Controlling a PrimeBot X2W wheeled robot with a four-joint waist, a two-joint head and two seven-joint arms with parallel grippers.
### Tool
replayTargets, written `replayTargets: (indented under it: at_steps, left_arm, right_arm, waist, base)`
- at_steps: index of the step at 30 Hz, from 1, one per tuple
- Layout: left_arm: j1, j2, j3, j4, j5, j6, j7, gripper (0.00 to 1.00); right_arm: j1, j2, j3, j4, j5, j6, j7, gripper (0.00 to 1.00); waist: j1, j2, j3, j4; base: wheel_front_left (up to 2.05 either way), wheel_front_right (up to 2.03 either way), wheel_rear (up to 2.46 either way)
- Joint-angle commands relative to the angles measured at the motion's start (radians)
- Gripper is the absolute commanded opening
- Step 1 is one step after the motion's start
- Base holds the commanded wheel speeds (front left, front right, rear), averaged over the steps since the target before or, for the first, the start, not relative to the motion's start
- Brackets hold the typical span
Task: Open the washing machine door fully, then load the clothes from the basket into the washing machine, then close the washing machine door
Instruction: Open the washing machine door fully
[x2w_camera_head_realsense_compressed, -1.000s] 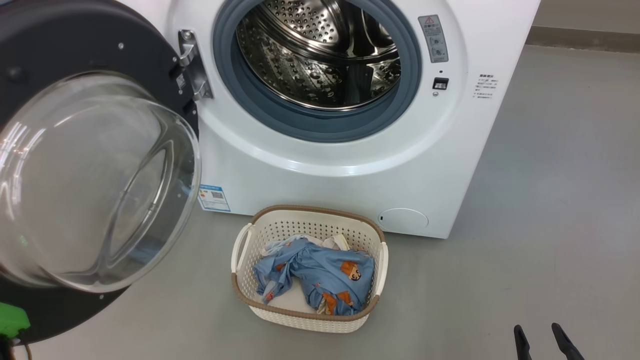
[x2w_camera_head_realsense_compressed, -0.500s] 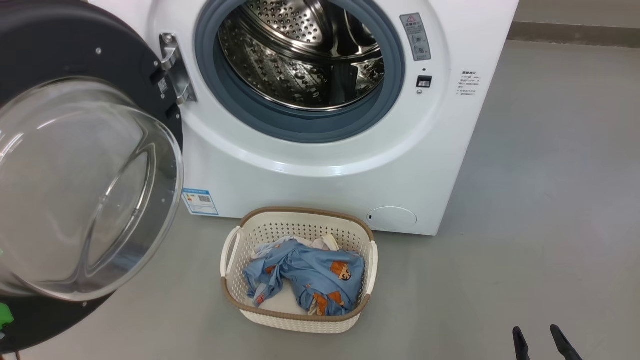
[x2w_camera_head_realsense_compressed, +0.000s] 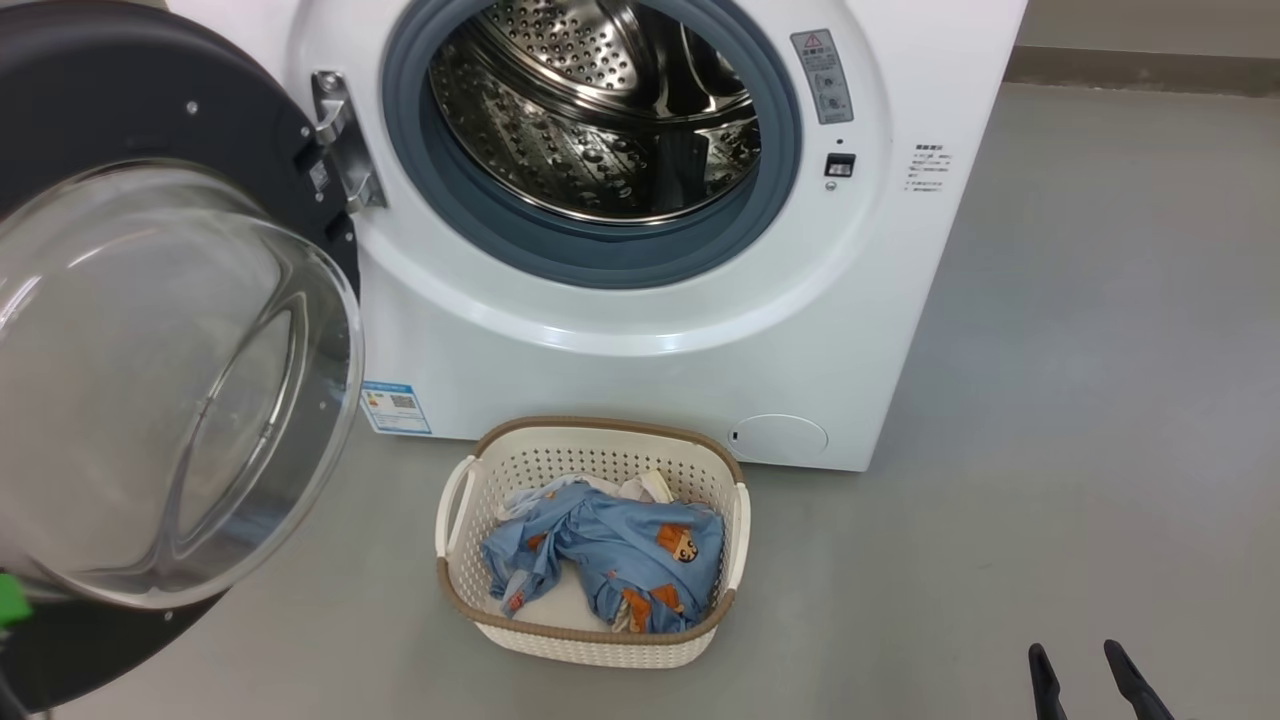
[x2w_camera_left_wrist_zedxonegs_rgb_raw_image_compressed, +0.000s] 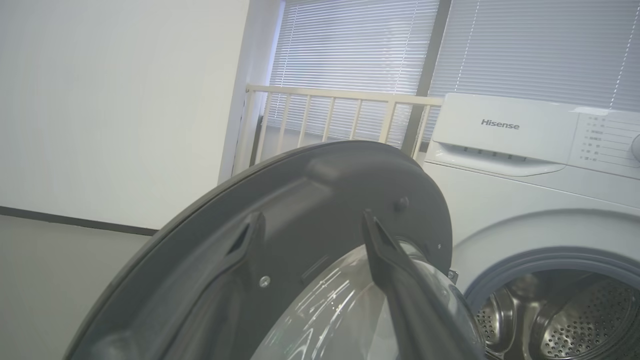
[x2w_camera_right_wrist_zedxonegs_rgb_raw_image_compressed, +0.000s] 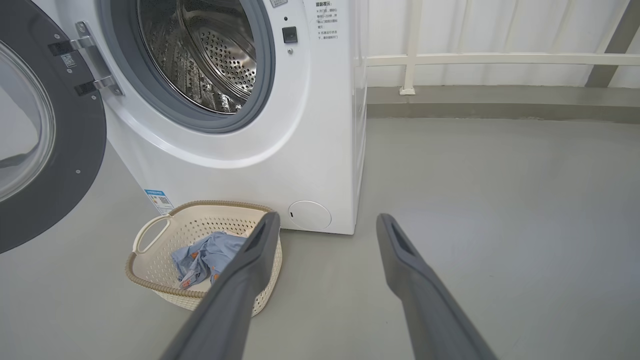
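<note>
Our right gripper (x2w_camera_head_realsense_compressed: 1075, 650) hangs at the lower right of the head view, above bare grey floor (x2w_camera_head_realsense_compressed: 1050, 400) and well apart from the basket (x2w_camera_head_realsense_compressed: 590, 640). Its two dark fingers are spread wide and hold nothing.

In the left wrist view, our left gripper (x2w_camera_left_wrist_zedxonegs_rgb_raw_image_compressed: 312, 215) also has its fingers spread and clasps nothing. They point at the inner face of the washing machine door (x2w_camera_left_wrist_zedxonegs_rgb_raw_image_compressed: 300, 190). We cannot tell whether they touch it.

The washing machine door (x2w_camera_head_realsense_compressed: 150, 100) stands swung out to the left of the washing machine (x2w_camera_head_realsense_compressed: 650, 380), its glass bowl bulging toward us. The steel drum (x2w_camera_head_realsense_compressed: 590, 110) is open to view.

The basket sits on the floor just in front of the machine. The clothes (x2w_camera_head_realsense_compressed: 610, 555) lie crumpled inside it, blue printed fabric over pale pieces.

Compared with a second ago, the whole head picture has slid leftward, so the camera has turned. Door, basket and clothes keep their places relative to the machine, and the right gripper stays in its corner.
</note>
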Motion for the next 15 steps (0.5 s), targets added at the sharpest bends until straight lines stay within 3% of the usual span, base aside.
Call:
replayTargets:
  at_steps: [1, 8, 15]
  left_arm:
    - [0.004, 0.017, 0.009, -0.075, -0.013, -0.015, 0.02, 1.0]
    - [0.116, -0.023, -0.077, -0.197, -0.005, -0.064, 0.057, 1.0]
    - [0.25, -0.048, -0.163, -0.181, 0.033, -0.111, 0.019, 1.0]
  right_arm:
    - [-0.036, -0.016, 0.023, -0.029, -0.001, 0.003, -0.012, 1.0]
    - [-0.055, -0.016, 0.034, -0.039, 0.001, 0.003, -0.012, 1.0]
    - [-0.063, -0.016, 0.044, -0.055, 0.004, 0.003, -0.012, 1.0]
  waist:
    - [0.0, -0.0001, 0.003, -0.007]
    - [0.0, -0.0001, 0.013, -0.055]
    - [0.0, -0.0001, 0.016, -0.119]
  base:
    - [0.0, 0.0, 0.0]
    - [0.0, 0.0, 0.0]
    - [0.0, 0.0, 0.0]
